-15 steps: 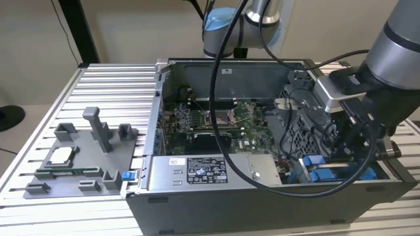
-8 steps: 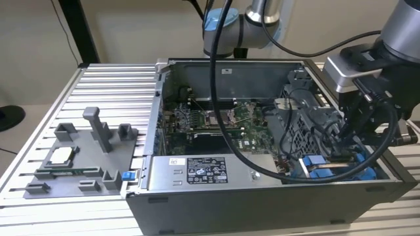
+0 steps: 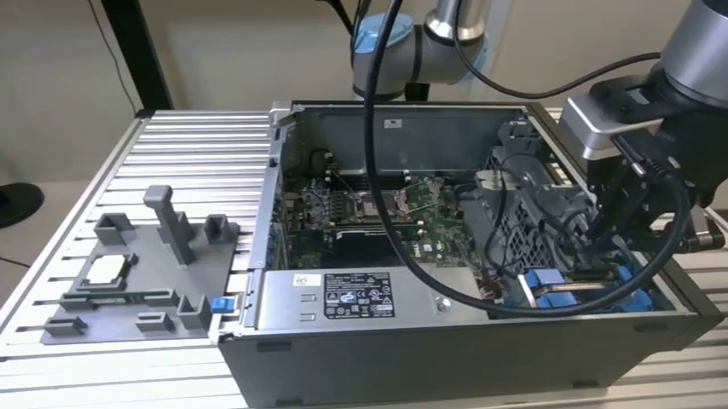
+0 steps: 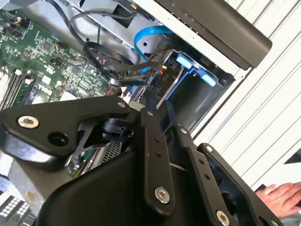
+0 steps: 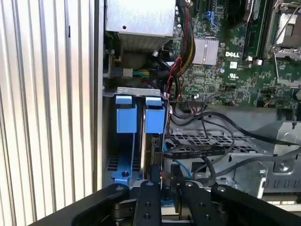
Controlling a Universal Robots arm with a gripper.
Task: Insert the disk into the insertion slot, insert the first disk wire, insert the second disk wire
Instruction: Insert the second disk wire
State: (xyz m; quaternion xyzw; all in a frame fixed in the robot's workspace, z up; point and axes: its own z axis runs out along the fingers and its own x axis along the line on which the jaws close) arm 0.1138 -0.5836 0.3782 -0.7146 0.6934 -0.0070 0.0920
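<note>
The gripper (image 3: 592,234) is seen at the top of the open computer case (image 3: 455,349), right over the slot (image 3: 580,294) with its blue rails. In both wrist views its black fingers (image 5: 153,197) are seen close together, with something thin and dark between them, but whether they are really pinching it cannot be told. The disk (image 5: 153,150) is seen standing on its edge in the slot (image 5: 127,165), just in front of the fingertips, with its blue frame tabs (image 5: 140,114) side by side at the far end. A bundle of black wires (image 5: 202,150) and a blue wire (image 4: 150,37) are seen just beside the gripper (image 4: 150,106). The green board (image 5: 235,61) is seen farther off, past the slot. A hand (image 4: 282,197) is seen behind the gripper, outside the case, over the ribbed table (image 3: 170,170).
</note>
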